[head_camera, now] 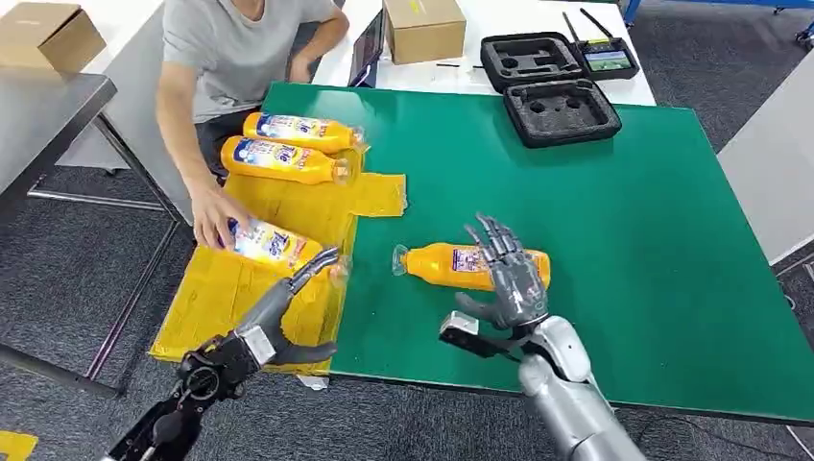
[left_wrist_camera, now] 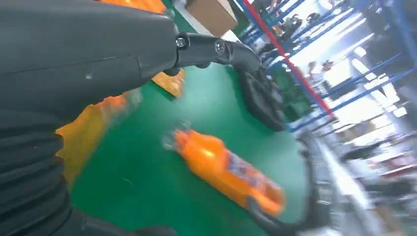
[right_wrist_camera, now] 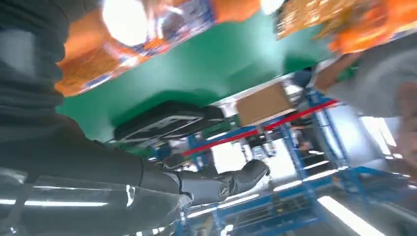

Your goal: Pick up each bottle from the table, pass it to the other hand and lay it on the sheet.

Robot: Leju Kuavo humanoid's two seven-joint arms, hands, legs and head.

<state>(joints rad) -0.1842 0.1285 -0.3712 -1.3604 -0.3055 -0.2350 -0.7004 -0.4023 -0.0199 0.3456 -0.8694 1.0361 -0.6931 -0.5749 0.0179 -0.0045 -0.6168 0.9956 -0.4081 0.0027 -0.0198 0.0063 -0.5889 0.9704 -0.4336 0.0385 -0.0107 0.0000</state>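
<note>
An orange bottle (head_camera: pixel 437 263) lies on its side on the green table (head_camera: pixel 634 221), cap toward the sheet; it appears blurred in the left wrist view (left_wrist_camera: pixel 226 169). My right hand (head_camera: pixel 509 274) hovers at its base end with fingers spread, holding nothing. The yellow sheet (head_camera: pixel 216 293) covers the table's left edge. Two bottles (head_camera: pixel 298 130) (head_camera: pixel 278 158) lie at its far end. A third bottle (head_camera: pixel 274 245) lies nearer, with a person's hand (head_camera: pixel 216 219) on it. My left hand (head_camera: pixel 288 303) stretches toward that bottle, fingers extended and empty.
An open black foam case sits at the far side, next to a small controller (head_camera: pixel 608 58) and a cardboard box (head_camera: pixel 424 27). The person sits at the table's far left corner. A grey table (head_camera: pixel 38 115) stands to the left.
</note>
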